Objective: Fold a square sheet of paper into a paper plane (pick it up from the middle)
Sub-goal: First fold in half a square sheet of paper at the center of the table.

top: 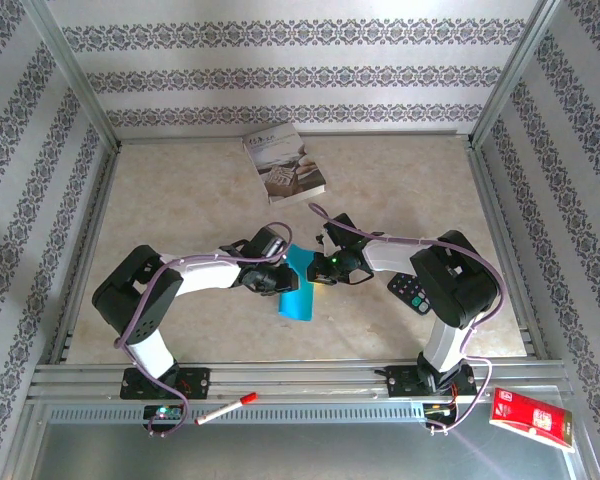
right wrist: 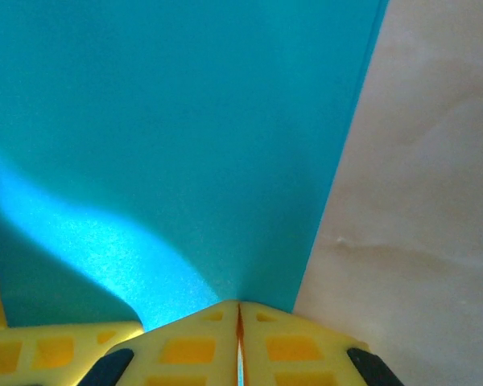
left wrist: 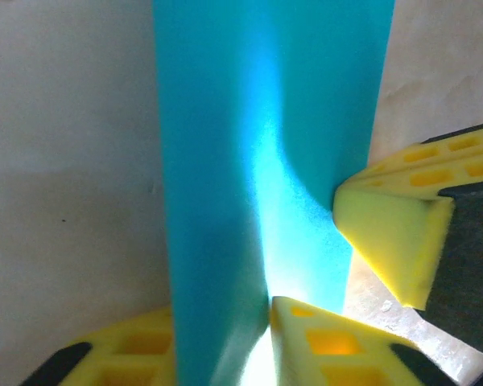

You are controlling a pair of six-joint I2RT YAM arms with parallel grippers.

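Observation:
The square sheet of paper [top: 298, 290] is teal-blue, folded lengthwise, and resting on the table between the two arms. My right gripper [top: 318, 265] pinches its edge. In the right wrist view the yellow jaws [right wrist: 240, 304] meet in a thin seam on the paper [right wrist: 169, 121]. In the left wrist view the paper [left wrist: 266, 121] runs upright between my left gripper's [left wrist: 223, 310] fingers, which stand apart on either side of it. One of the right gripper's yellow fingers [left wrist: 386, 233] touches the paper's right edge. Seen from above, my left gripper [top: 280, 278] is at the paper's left side.
A grey-white printed book [top: 285, 165] lies at the back of the table. A black remote control [top: 412, 292] lies by the right arm. A red marker pen [top: 227, 408] and a red packet [top: 532, 418] rest on the near rail. Patterned walls enclose three sides of the table.

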